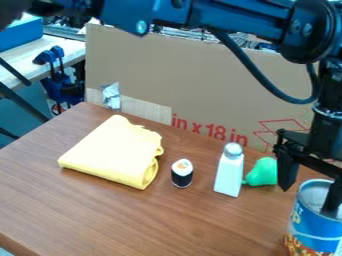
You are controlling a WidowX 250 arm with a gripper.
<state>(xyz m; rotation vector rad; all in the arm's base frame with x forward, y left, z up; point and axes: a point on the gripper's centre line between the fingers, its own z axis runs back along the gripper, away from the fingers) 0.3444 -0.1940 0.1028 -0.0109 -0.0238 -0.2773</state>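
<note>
Currently, claw [307,201] wide open, empty, 1 finger [330,201] over blue can [314,231]; white btl [229,175] w/ cap [233,149] nearby

On the bench [153,220], the cloth [110,150] lies left of centre in the frame, with the sushi roll [182,175] just beside it to the right, near the middle. Farther right come the shaker [229,174] and, just beside it, the small toy [263,172], while the can [315,232] stands before them at the lower right. Behind them all, across the upper part, is the cardboard [180,75].
</note>
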